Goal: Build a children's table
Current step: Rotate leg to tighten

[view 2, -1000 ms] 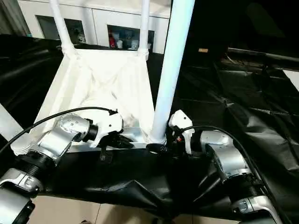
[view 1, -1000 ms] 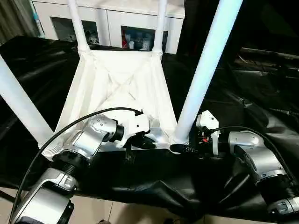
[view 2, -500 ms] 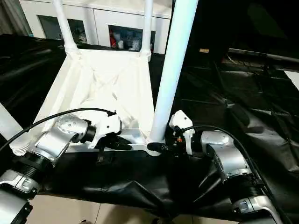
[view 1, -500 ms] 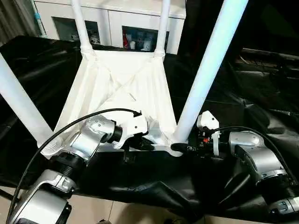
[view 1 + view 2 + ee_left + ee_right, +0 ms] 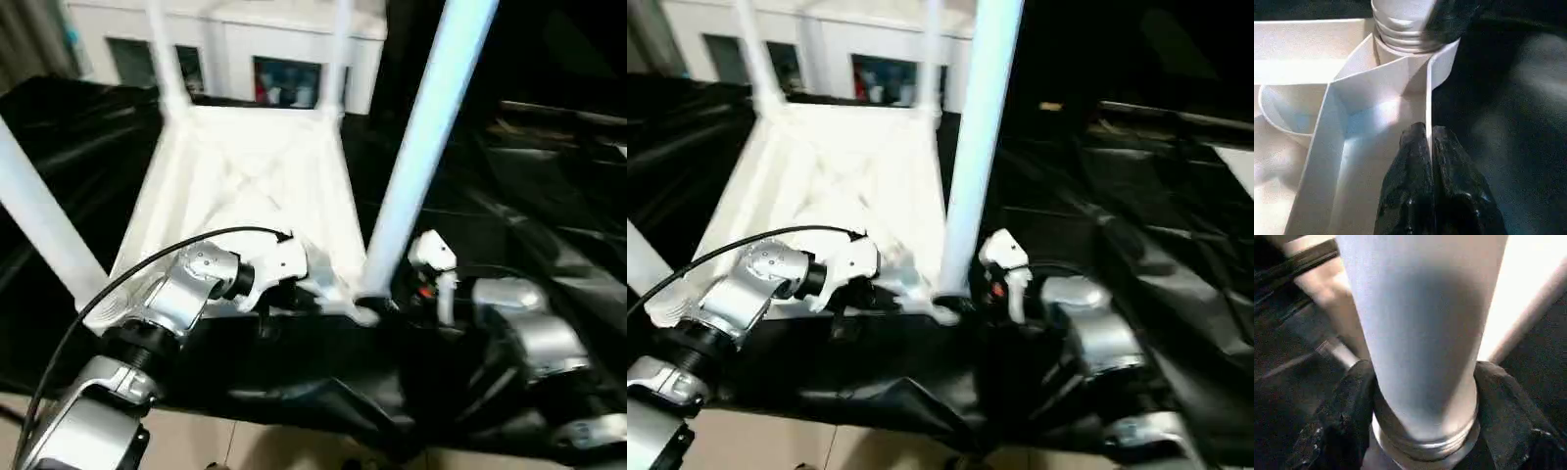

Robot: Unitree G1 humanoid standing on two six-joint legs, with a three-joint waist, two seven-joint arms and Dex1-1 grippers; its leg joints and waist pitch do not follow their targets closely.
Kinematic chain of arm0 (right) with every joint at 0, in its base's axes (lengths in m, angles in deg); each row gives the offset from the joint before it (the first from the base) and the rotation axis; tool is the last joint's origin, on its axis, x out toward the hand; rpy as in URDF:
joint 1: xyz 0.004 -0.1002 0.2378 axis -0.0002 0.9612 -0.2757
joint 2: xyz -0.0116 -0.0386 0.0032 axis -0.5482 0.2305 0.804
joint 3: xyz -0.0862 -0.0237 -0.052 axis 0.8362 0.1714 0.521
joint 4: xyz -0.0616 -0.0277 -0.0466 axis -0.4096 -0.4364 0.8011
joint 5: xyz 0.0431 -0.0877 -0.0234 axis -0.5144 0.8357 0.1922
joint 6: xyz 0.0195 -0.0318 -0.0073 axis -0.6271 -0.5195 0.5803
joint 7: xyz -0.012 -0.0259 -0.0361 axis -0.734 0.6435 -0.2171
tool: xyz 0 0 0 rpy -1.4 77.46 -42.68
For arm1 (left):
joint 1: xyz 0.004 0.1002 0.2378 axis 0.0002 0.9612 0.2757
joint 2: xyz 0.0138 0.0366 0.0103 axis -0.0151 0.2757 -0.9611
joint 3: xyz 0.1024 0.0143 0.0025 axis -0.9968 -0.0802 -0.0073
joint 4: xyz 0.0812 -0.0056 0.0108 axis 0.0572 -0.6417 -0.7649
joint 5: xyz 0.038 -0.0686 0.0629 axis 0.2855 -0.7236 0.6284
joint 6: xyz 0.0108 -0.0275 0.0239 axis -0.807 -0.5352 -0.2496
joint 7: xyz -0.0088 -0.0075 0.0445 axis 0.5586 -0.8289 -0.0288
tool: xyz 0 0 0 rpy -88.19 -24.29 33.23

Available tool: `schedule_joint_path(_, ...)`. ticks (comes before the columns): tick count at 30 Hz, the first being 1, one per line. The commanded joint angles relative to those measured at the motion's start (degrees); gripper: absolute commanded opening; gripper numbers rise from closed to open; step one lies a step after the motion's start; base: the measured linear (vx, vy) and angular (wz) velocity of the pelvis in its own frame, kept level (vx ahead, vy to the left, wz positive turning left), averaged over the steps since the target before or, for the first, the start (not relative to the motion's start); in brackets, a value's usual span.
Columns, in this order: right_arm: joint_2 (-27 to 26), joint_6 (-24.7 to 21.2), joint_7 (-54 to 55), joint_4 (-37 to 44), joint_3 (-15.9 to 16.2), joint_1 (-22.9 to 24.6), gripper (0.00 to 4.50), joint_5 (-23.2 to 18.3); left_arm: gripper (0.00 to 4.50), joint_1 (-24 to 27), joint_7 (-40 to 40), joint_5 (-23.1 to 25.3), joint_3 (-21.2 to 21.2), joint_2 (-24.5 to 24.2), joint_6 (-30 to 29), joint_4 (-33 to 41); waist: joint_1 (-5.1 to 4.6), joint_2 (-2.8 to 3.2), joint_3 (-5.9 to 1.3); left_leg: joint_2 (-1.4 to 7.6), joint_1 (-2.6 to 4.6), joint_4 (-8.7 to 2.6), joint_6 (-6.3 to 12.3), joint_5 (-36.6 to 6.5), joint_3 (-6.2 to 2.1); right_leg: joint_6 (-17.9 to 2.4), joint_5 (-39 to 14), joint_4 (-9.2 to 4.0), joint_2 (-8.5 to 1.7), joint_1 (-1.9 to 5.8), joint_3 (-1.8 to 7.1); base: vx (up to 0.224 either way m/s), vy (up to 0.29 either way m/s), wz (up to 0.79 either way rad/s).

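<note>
The children's table lies upside down on the black-draped bench, legs pointing up. At 7 o'clock the left tool is pinched tight on the top's thin near rim — while at 5 o'clock the right tool clamps the base of the near-right leg at its corner socket.

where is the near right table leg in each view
Left eye: near right leg, right of centre, rising from the corner socket.
Right eye: same leg, centre.
Left wrist: only its ribbed base shows.
Right wrist: fills the middle, between the right end effector's fingers.
Shared landmark: corner socket.
</note>
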Motion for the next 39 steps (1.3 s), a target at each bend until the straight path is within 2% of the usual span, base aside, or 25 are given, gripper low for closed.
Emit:
schedule_joint_path(1, -3.2, -2.7, 9.0, -2.4, -1.4, -0.6, 2.63, 0.1, 0.00, -0.4, -6.9, -0.2, 0.0, 4.3, 0.3, -3.5, -0.31, -0.23, -2.85, -0.65, 0.55, -4.08, 0.45, -18.2, 0.36, -5.1, -32.9, -5.43, -1.50, 2.42, 1.01, 0.000, 0.000, 0.00)
schedule_joint_path(2, -5.7, -3.2, 13.6, -3.0, -2.5, -0.9, 2.63, 0.0, 0.00, -1.6, -10.1, -0.7, 1.2, 6.4, -0.7, -5.2, -0.44, -0.26, -2.98, -0.69, 0.27, -4.21, 0.55, -18.1, 0.18, -4.7, -33.0, -5.53, -1.57, 2.73, 0.89, 0.000, 0.000, 0.00)
schedule_joint_path(4, -7.5, -2.8, 18.0, -3.6, -2.5, -1.1, 2.62, 1.3, 0.00, -2.8, -13.4, -1.0, 2.1, 8.4, -2.7, -6.6, -0.54, -0.27, -2.74, -0.78, 0.47, -4.16, 0.89, -19.0, 0.27, -4.2, -34.0, -6.00, -1.39, 2.28, 0.69, 0.000, 0.000, 0.00)
schedule_joint_path(5, -8.9, -1.9, 22.1, -4.5, -1.9, -1.5, 2.62, 3.4, 0.00, -4.0, -16.7, 0.0, 2.0, 9.6, -3.7, -8.2, -0.66, -0.08, -2.75, -0.97, 0.49, -4.10, 0.90, -19.8, 0.16, -3.5, -35.5, -6.22, -1.36, 2.24, 0.46, 0.000, 0.000, 0.00)
schedule_joint_path(7, -9.7, -1.4, 24.0, -5.0, -1.7, -1.7, 2.62, 4.3, 0.00, -4.5, -18.1, 0.6, 1.8, 9.9, -4.0, -9.0, -1.02, -0.19, -2.76, -1.06, 0.32, -4.11, 1.03, -20.6, -0.03, -2.6, -36.8, -6.57, -1.35, 2.37, 0.13, 0.000, 0.000, 0.00)
schedule_joint_path(12, -12.7, 0.2, 27.8, -5.5, -0.3, -2.6, 2.62, 7.0, 0.00, -6.4, -22.0, 3.2, 1.0, 11.1, -3.2, -12.4, -1.47, 0.33, -2.75, -0.85, 0.67, -4.50, 1.93, -22.8, -0.22, -3.5, -34.3, -6.99, -1.30, 2.33, -0.18, 0.000, 0.000, 0.00)
schedule_joint_path(14, -13.0, 0.8, 27.0, -5.1, -0.4, -2.5, 2.62, 6.6, 0.00, -6.7, -22.0, 3.4, 1.0, 11.3, -2.5, -13.2, -1.59, 0.44, -2.57, -0.76, 0.99, -4.58, 2.11, -24.4, -0.24, -3.9, -34.5, -7.23, -1.37, 2.14, -0.22, 0.000, 0.000, 0.00)
schedule_joint_path(15, -13.0, 1.5, 24.7, -3.8, -0.5, -2.1, 2.62, 5.6, 0.00, -6.7, -21.0, 3.7, 0.6, 11.1, -1.7, -13.2, -1.69, 0.42, -2.61, -0.68, 0.86, -4.71, 2.16, -24.5, -0.33, -4.3, -33.8, -7.09, -1.46, 2.38, -0.18, 0.000, 0.000, 0.00)
schedule_joint_path(17, -12.8, 2.2, 22.2, -2.2, -0.7, -1.6, 3.18, 4.1, 0.00, -6.6, -19.8, 3.4, 0.5, 10.8, -1.3, -12.9, -1.70, 0.47, -2.58, -0.57, 0.86, -4.85, 2.28, -24.6, -0.37, -4.7, -33.2, -7.07, -1.57, 2.48, -0.13, 0.000, 0.000, 0.00)
schedule_joint_path(19, -10.8, 2.9, 17.0, 0.7, -0.4, -0.7, 3.32, 2.0, 0.00, -5.9, -16.2, 2.1, 0.5, 10.1, -0.6, -11.1, -1.43, 0.38, -2.79, -0.48, 0.73, -4.98, 2.79, -23.1, -0.24, -5.6, -30.8, -6.86, -1.66, 2.84, 0.15, 0.000, 0.000, 0.00)
schedule_joint_path(20, -9.4, 2.8, 14.2, 1.8, -0.2, -0.6, 3.62, 1.0, 0.00, -5.6, -14.6, 1.6, 0.4, 9.4, -0.3, -10.0, -1.39, 0.34, -2.78, -0.35, -0.03, -5.23, 3.36, -21.3, -0.28, -6.5, -27.9, -6.25, -1.77, 3.42, 0.45, 0.000, 0.000, 0.00)
schedule_joint_path(21, -9.4, 2.8, 14.2, 1.8, -0.2, -0.6, 3.62, 1.0, 0.00, -5.6, -14.6, 1.6, 0.4, 9.4, -0.3, -10.0, -1.35, 0.33, -2.80, -0.28, -0.04, -5.30, 3.47, -21.0, -0.29, -6.8, -27.4, -6.15, -1.78, 3.49, 0.45, 0.000, 0.000, 0.00)
schedule_joint_path(22, -4.9, 1.5, 7.1, 3.8, 0.0, -0.4, 3.70, -0.8, 0.00, -4.3, -9.3, 0.5, -0.1, 7.4, 0.8, -6.9, -1.31, 0.30, -2.80, -0.23, 0.07, -5.26, 3.71, -20.6, -0.19, -7.5, -26.6, -6.10, -1.85, 3.46, 0.53, 0.000, 0.000, 0.00)
schedule_joint_path(23, -4.4, 1.2, 6.2, 4.0, 0.1, -0.4, 3.74, -1.0, 0.00, -4.1, -8.7, 0.4, -0.2, 7.2, 1.0, -6.6, -1.25, 0.12, -2.80, -0.23, -0.34, -5.21, 4.31, -19.7, -0.14, -7.9, -25.8, -5.82, -1.84, 3.94, 0.58, 0.000, 0.000, 0.00)
schedule_joint_path(25, -0.7, 0.3, 1.0, 5.2, 1.1, -0.3, 3.91, -1.3, 0.00, -3.3, -4.9, -0.5, -0.4, 5.9, 1.0, -4.5, -1.18, 0.21, -2.76, -0.27, -0.02, -5.03, 4.73, -18.9, 0.11, -7.8, -27.0, -6.03, -2.01, 3.52, 0.77, 0.000, 0.000, 0.00)
schedule_joint_path(26, -0.2, 0.3, 0.3, 5.3, 1.3, -0.2, 3.91, -1.2, 0.00, -3.2, -4.5, -0.6, -0.4, 5.7, 1.0, -4.3, -0.98, 0.23, -2.82, -0.19, 0.19, -5.01, 4.62, -18.3, 0.10, -8.1, -27.0, -5.97, -2.08, 3.53, 0.82, 0.000, 0.000, 0.00)
schedule_joint_path(27, 3.3, -0.2, -4.8, 6.1, 2.3, 0.1, 3.91, -1.2, 0.00, -2.5, -0.8, -1.5, -0.9, 4.3, 2.1, -2.7, -0.64, 0.26, -2.94, -0.13, 0.51, -4.81, 4.87, -17.2, 0.35, -9.1, -25.8, -5.96, -2.01, 3.37, 0.96, 0.000, 0.000, 0.00)
schedule_joint_path(29, 6.6, -0.7, -10.1, 7.2, 3.2, 0.5, 3.91, -1.7, 0.00, -1.6, 4.0, -2.4, -1.7, 2.6, 3.0, -1.1, -0.34, 0.17, -2.88, 0.05, 0.35, -4.69, 5.32, -15.5, 0.69, -10.9, -22.0, -5.20, -1.74, 3.37, 1.28, 0.000, 0.000, 0.00)
schedule_joint_path(31, 8.9, -1.3, -14.1, 8.2, 3.9, 0.9, 3.91, -1.9, 0.00, -0.8, 8.2, -3.5, -2.6, 1.1, 4.0, 0.4, 0.09, 0.27, -3.01, 0.12, 0.53, -4.52, 5.14, -15.8, 0.70, -11.1, -22.6, -4.99, -1.95, 3.30, 1.44, 0.027, -0.011, 0.05)
schedule_joint_path(32, 10.1, -1.5, -16.2, 8.7, 4.3, 1.2, 3.91, -1.8, 0.00, -0.3, 10.0, -4.0, -2.9, 0.4, 3.6, 1.2, 0.50, 0.47, -3.42, 0.34, 0.74, -4.39, 5.23, -13.2, 0.75, -12.3, -18.3, -4.34, -1.96, 3.47, 1.57, 0.054, -0.021, 0.09)
schedule_joint_path(34, 11.4, -1.6, -18.4, 9.1, 4.9, 1.4, 3.91, -1.6, 0.00, 0.1, 12.0, -4.6, -3.2, -0.4, 3.4, 2.1, 0.78, 0.50, -3.56, 0.45, 1.13, -4.19, 5.90, -10.8, 1.10, -14.2, -12.8, -3.78, -1.70, 3.16, 1.71, 0.069, -0.017, 0.13)
schedule_joint_path(36, 13.6, -1.6, -22.0, 9.6, 6.4, 1.9, 3.91, -1.2, 0.00, 0.4, 13.7, -5.0, -3.2, -1.3, 3.1, 3.2, 1.27, 0.33, -3.57, 0.36, 0.45, -3.90, 6.97, -7.8, 1.19, -16.0, -7.3, -2.61, -1.62, 3.73, 1.89, 0.032, -0.007, 0.06)
schedule_joint_path(37, 13.6, -1.6, -22.0, 9.6, 6.4, 1.9, 3.91, -1.2, 0.00, 0.4, 13.7, -5.0, -3.2, -1.3, 3.1, 3.2, 1.58, 0.46, -3.71, 0.37, 0.59, -3.86, 7.11, -7.2, 1.18, -16.3, -6.2, -2.39, -1.64, 3.81, 1.86, 0.000, 0.000, 0.00)
schedule_joint_path(38, 14.7, -1.2, -23.3, 9.2, 7.3, 1.9, 3.91, -0.9, 0.00, 0.5, 14.0, -5.0, -2.8, -1.5, 3.0, 3.7, 1.71, 0.27, -3.79, 0.33, 0.42, -3.77, 7.68, -5.4, 1.10, -17.0, -3.2, -1.91, -1.61, 4.05, 1.81, 0.000, 0.000, 0.00)
schedule_joint_path(39, 15.0, -1.1, -23.7, 8.8, 7.6, 1.8, 3.91, -0.8, 0.00, 0.5, 14.1, -4.9, -2.7, -1.5, 2.9, 3.8, 1.77, 0.21, -3.79, 0.29, 0.29, -3.72, 7.82, -5.2, 1.04, -16.8, -3.1, -1.85, -1.70, 4.22, 1.80, 0.057, 0.022, -0.01)
